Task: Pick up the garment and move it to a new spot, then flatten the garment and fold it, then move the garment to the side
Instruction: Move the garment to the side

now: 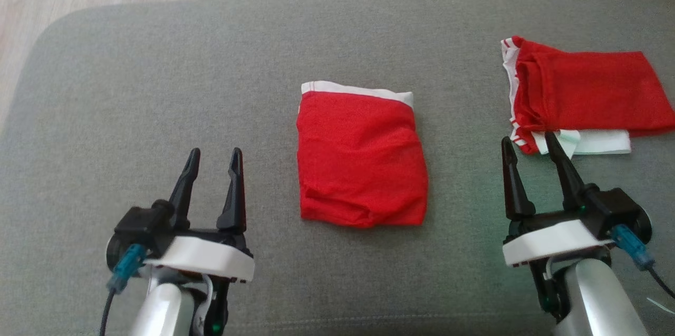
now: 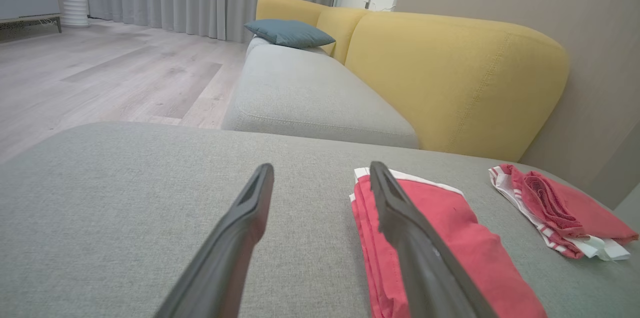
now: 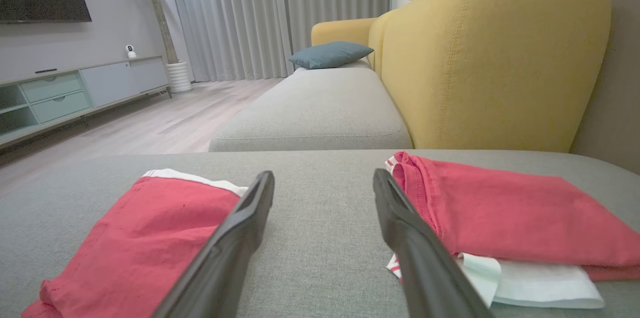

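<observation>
A red garment [image 1: 361, 159] with a white top edge lies folded into a neat rectangle at the middle of the grey cushion [image 1: 158, 88]; it also shows as the folded red garment [image 2: 450, 238] right of my left fingers and the folded red garment [image 3: 135, 243] left of my right fingers. My left gripper [image 1: 213, 159] hovers open to the garment's left, holding nothing. My right gripper [image 1: 530, 143] hovers open to its right, empty, its fingertips near a second red and white garment [image 1: 580, 96]. Both grippers are apart from the folded piece.
The second garment [image 3: 500, 218], loosely folded with white cloth under it, lies at the cushion's right edge. A yellow backrest [image 2: 450, 73] rises behind. A grey seat [image 3: 315, 108] with a blue pillow [image 3: 330, 53] extends beyond, wood floor [image 2: 100, 73] to the left.
</observation>
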Robot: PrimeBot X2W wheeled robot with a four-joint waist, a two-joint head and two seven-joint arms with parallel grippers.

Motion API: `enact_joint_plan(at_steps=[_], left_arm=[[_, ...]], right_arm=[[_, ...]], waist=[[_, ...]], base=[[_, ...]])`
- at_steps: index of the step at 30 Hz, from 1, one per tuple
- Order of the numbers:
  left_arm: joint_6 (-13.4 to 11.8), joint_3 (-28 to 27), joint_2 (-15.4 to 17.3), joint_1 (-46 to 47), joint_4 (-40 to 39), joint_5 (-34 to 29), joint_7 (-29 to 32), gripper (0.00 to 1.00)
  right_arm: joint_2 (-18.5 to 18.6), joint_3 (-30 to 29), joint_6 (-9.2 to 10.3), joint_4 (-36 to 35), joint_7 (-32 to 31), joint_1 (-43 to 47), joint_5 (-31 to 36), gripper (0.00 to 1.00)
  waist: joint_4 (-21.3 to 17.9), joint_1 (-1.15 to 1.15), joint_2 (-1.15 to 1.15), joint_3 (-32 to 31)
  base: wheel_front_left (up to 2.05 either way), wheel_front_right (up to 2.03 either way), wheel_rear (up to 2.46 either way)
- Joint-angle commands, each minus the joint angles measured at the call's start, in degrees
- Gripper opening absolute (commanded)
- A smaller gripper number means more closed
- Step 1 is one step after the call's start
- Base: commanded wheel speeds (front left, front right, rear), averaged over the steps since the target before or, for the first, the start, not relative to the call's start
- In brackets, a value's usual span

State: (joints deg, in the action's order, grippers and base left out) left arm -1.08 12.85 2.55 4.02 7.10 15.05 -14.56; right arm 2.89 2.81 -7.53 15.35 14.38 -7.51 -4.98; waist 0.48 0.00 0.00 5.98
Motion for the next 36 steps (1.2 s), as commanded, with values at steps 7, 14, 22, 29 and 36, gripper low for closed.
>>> enact_joint_plan(at_steps=[7, 14, 22, 29, 36], left_arm=[[0.2, 0.0, 0.3, 3.4, -1.6, -0.1, -0.4, 1.0], [0.1, 2.0, 0.3, 5.2, -0.7, 0.6, -0.4, 1.0], [-0.4, 3.3, 0.3, 6.4, -0.4, 1.0, -0.4, 1.0], [-0.7, 3.8, 0.3, 7.0, -0.3, 1.1, -0.4, 1.0], [-0.8, 3.2, 0.3, 7.2, -0.1, 0.7, -0.4, 1.0]], right_arm=[[0.0, 4.0, 0.04, 0.8, -2.2, -4.4, -2.2, 1.0], [0.0, 8.6, 0.04, 6.3, -8.6, -8.6, -6.7, 1.0], [0.0, 10.4, 0.04, 13.6, -13.4, -11.8, -9.4, 1.0], [0.0, 12.2, 0.04, 18.4, -15.6, -14.4, -9.8, 0.44], [0.0, 11.2, 0.04, 21.1, -13.4, -16.9, -3.8, 0.0]], waist=[[2.1, 0.0, 0.0, 3.2], [5.6, 0.0, 0.0, 6.2], [9.0, 0.0, 0.0, 8.4], [10.1, 0.0, 0.0, 9.6], [8.8, 0.0, 0.0, 9.2]], base=[[0.0, 0.0, 0.0], [0.0, 0.0, 0.0], [0.0, 0.0, 0.0], [0.0, 0.0, 0.0], [0.0, 0.0, 0.0]])
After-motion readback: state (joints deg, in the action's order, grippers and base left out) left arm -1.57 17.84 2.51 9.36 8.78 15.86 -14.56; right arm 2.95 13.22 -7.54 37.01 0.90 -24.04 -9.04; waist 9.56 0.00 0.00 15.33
